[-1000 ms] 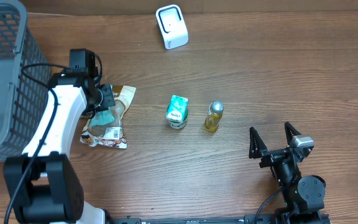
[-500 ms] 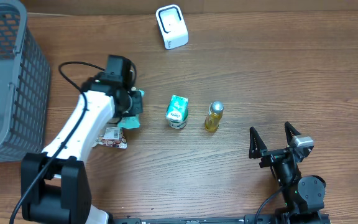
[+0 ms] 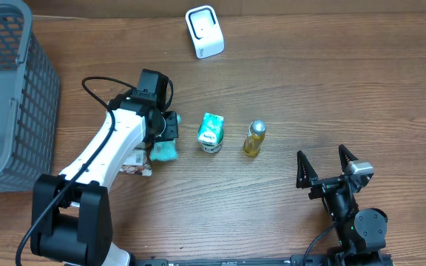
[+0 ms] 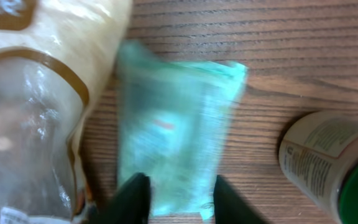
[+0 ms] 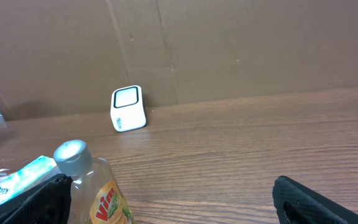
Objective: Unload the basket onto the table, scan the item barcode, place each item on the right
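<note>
- Table (image 3: 309, 89) from overhead: the left gripper (image 3: 166, 129) has swung rightward from beside the basket (image 3: 6, 89). It now sits over the teal packet (image 3: 164, 151), which lies on the wood between the snack bag (image 3: 133, 162) and the green can (image 3: 211, 133).
  - A second ago the left gripper was pinched shut on that packet; now the packet looks set down.
  - The scanner (image 3: 204, 31) stands well apart at the far edge, so I judge that no barcode has been shown to it yet.
  - The right gripper (image 3: 322, 154) has not moved. It is spread wide and empty, apart from the bottle (image 3: 254, 139).
- Left wrist: the fingers (image 4: 135, 199) stand parted, straddling the packet's near edge.
  - The packet is smeared by motion, so no print or barcode can be read, and I cannot tell whether a pad still touches it.
  - The snack bag is cut off at the left and the can at the right.
- Right wrist: the jaws are spread with nothing between them.
  - The scanner stands upright by the back wall.
  - The bottle is close at the lower left, with its base cut off.
  - I cannot pick out the packet here.
</note>
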Available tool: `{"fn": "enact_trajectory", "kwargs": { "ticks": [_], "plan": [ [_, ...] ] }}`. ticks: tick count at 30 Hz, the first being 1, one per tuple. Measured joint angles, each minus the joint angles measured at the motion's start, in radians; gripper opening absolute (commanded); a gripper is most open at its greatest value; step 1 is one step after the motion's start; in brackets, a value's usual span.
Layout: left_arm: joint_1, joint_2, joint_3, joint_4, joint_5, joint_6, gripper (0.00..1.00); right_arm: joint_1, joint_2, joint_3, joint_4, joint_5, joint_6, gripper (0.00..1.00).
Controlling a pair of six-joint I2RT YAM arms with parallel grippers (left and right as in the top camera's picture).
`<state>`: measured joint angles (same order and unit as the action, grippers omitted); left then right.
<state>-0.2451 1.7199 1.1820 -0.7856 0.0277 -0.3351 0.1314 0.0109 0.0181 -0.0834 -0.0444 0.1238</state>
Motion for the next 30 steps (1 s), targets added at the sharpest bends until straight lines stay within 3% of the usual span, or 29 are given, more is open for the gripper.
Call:
{"fn": "enact_trajectory", "kwargs": {
  "ticks": [5,10,17,26,30],
  "plan": [
    [-0.001,0.001,0.029,-0.056,0.023,0.014,0.42,0.0,0.0,0.0,0.0,0.0,0.0,1.0],
    [0.031,0.001,0.157,-0.156,0.019,0.029,0.2,0.0,0.0,0.0,0.0,0.0,0.0,1.0],
    [0.093,0.001,0.184,-0.257,-0.064,0.031,0.17,0.0,0.0,0.0,0.0,0.0,0.0,1.0],
    [0.097,0.003,-0.026,-0.136,-0.121,0.031,0.14,0.0,0.0,0.0,-0.001,0.0,0.0,1.0],
    [0.097,0.003,-0.103,-0.049,-0.127,0.031,0.06,0.0,0.0,0.0,0.0,0.0,0.0,1.0]
  ]
}}
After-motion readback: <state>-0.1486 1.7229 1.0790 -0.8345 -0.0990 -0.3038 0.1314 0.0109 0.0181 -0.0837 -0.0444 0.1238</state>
